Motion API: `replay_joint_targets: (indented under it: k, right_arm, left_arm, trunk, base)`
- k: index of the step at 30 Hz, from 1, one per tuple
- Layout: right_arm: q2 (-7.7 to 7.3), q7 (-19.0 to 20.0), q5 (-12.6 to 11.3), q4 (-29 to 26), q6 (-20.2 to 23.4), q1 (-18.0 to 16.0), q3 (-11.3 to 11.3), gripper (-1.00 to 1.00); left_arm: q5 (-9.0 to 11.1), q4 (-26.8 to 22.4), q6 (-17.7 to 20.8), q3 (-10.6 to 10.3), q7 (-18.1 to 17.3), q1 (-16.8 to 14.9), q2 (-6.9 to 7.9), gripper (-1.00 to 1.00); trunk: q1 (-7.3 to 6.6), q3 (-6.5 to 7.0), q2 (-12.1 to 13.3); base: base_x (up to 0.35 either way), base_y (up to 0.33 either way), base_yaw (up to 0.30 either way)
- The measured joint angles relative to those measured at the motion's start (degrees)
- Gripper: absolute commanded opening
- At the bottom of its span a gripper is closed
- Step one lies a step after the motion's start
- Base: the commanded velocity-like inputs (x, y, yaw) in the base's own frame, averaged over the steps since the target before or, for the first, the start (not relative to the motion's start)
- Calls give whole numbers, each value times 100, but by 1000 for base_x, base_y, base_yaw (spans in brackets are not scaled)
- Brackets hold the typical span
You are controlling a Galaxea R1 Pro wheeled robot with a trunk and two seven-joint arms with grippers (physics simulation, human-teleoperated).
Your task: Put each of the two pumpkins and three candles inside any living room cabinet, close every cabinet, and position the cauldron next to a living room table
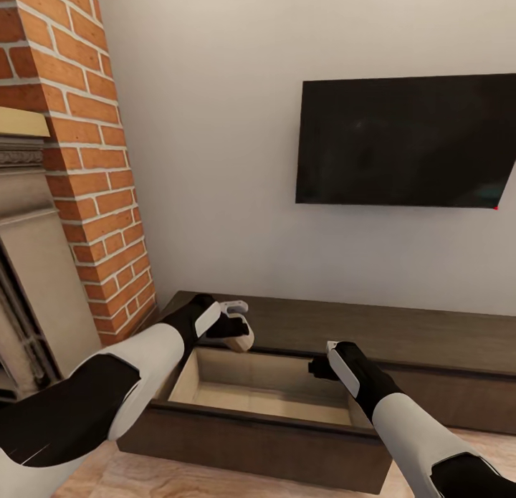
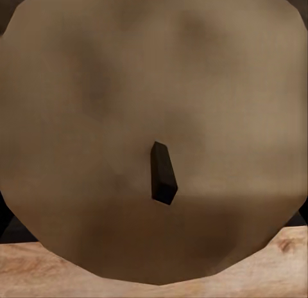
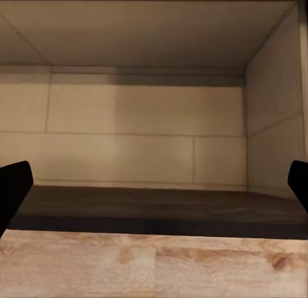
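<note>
A pale wall and brick chimney back the low cabinet, its drawer pulled out. The left pincer pinches a tan candle above the drawer's far left corner, seemingly for dropping in. The right pincer hangs spread over the drawer's right edge.

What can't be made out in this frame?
- Right gripper, head view: its own body hides the fingertips.
- Drawer floor, near part, head view: hidden by the front panel.
- Left gripper fingers, left wrist view: the candle blocks them.
- Cabinet, head view: cut off at the right edge.
</note>
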Motion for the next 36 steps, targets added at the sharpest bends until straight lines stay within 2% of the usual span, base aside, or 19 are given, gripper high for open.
replay_joint_targets:
  k: [4,13,36]
  right_arm:
    - [-1,0,0,0,0,0,0,100]
    - [2,0,-1,0,0,0,0,100]
    - [7,-4,-1,35,0,0,0,100]
  left_arm:
    - [-6,0,1,-1,0,16,0,-100]
    - [0,3,11,-6,1,37,0,-100]
    - [-2,80,-25,-11,8,38,0,-100]
  trunk:
    - [0,0,0]
    - [197,-162,-359]
    - [703,-769,-1282]
  base:
    - [8,-6,0]
    - [1,0,0]
    - [0,0,0]
